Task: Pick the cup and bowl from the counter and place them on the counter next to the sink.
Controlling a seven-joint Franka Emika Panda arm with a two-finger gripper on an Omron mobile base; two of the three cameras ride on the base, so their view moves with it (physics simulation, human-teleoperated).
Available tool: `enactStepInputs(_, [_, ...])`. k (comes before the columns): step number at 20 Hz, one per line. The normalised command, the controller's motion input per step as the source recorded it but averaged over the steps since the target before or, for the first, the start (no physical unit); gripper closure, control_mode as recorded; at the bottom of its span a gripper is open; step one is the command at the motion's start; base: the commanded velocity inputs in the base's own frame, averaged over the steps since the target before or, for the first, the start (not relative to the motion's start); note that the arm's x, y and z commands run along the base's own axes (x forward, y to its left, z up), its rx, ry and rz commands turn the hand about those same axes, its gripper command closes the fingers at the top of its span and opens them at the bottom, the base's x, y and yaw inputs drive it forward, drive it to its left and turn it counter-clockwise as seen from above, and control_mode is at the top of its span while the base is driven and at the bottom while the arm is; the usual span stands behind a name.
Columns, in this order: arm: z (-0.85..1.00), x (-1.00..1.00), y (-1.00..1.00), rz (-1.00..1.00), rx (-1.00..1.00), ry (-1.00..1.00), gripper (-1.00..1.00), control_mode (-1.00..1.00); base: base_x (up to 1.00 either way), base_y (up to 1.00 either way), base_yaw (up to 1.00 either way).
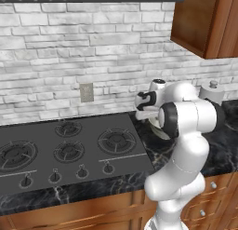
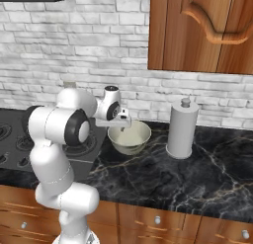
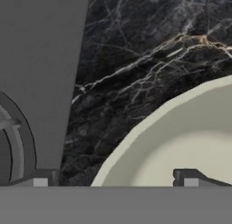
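The pale cream bowl (image 2: 130,137) stands on the black marble counter (image 2: 197,179) just right of the stovetop. My gripper (image 2: 120,121) hovers low over the bowl's left rim, jaws open and holding nothing. In the hand view one fingertip (image 3: 189,179) is over the inside of the bowl (image 3: 181,137) and the other is over the stovetop's edge, so the gripper (image 3: 114,181) straddles the rim. In the left base view my arm hides most of the bowl (image 1: 157,130), and the gripper (image 1: 143,114) is beside it. The cup is out of view.
A tall grey cylinder with a knob (image 2: 181,129) stands on the counter right of the bowl. The dark grey stovetop (image 1: 69,147) with several burners and knobs lies to the left. A wooden wall cabinet (image 2: 202,30) hangs above, with a brick wall behind.
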Motion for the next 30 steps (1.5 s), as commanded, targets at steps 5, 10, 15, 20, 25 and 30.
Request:
enactStepInputs(5, [0.01, -0.33, -0.16, -0.05, 0.01, -0.03, -1.0, -1.0, 0.0, 0.0, 0.0])
enactStepInputs(10, [-0.22, -0.27, -0.12, -0.1, 0.0, 0.0, -1.0, -1.0, 0.0, 0.0, 0.0])
enactStepInputs(15, [-0.07, -0.2, 0.0, -0.01, 0.0, 0.0, -1.0, -1.0, 0.0, 0.0, 0.0])
enactStepInputs(20, [-0.01, -0.27, 0.0, 0.0, 0.0, -0.03, -1.0, -1.0, 0.0, 0.0, 0.0])
enactStepInputs(25, [0.0, -0.36, 0.0, 0.01, 0.0, -0.04, -1.0, -1.0, 0.0, 0.0, 0.0])
enactStepInputs(30, [-0.02, -0.04, 0.0, 0.12, 0.0, 0.0, -1.0, -1.0, 0.0, 0.0, 0.0])
